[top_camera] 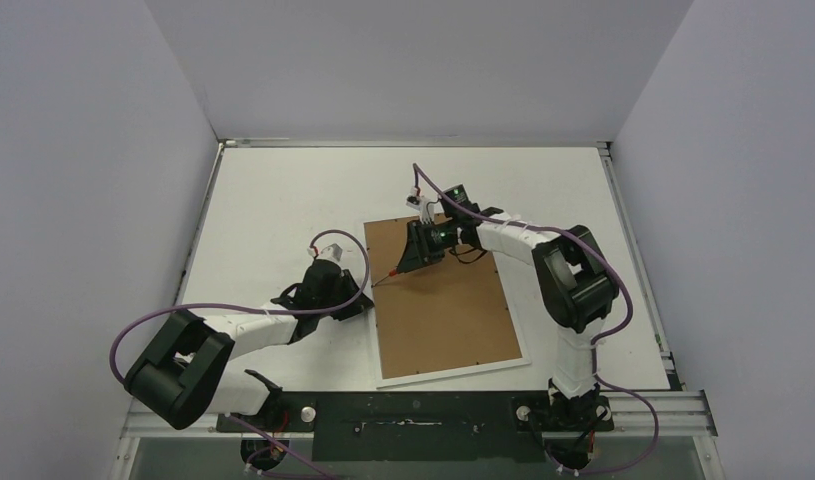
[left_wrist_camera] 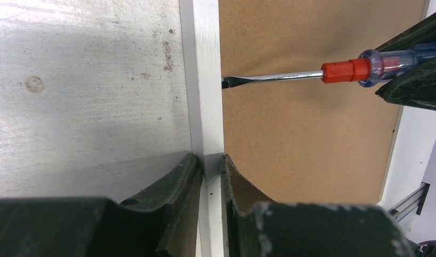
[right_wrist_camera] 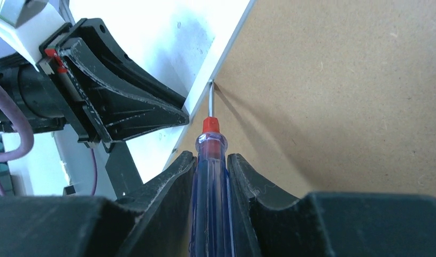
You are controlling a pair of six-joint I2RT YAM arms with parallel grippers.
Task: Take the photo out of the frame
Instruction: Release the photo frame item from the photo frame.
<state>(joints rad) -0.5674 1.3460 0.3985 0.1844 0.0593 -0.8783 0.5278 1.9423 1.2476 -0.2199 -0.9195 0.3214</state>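
The white table bears the frame, lying flat with its brown back upward.

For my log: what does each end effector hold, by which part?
The right end effector holds the small red-and-blue screwdriver by its handle; the left end effector pinches the flat white-bordered picture frame by its edge strip.

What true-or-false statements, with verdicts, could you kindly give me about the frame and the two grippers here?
1. The frame lies brown back up. True.
2. The right gripper holds a screwdriver. True.
3. The screwdriver's tip rests in the middle of the back. False: it sits at the seam beside the white border.
4. The left gripper hangs open. False: it is shut on the frame's white border.
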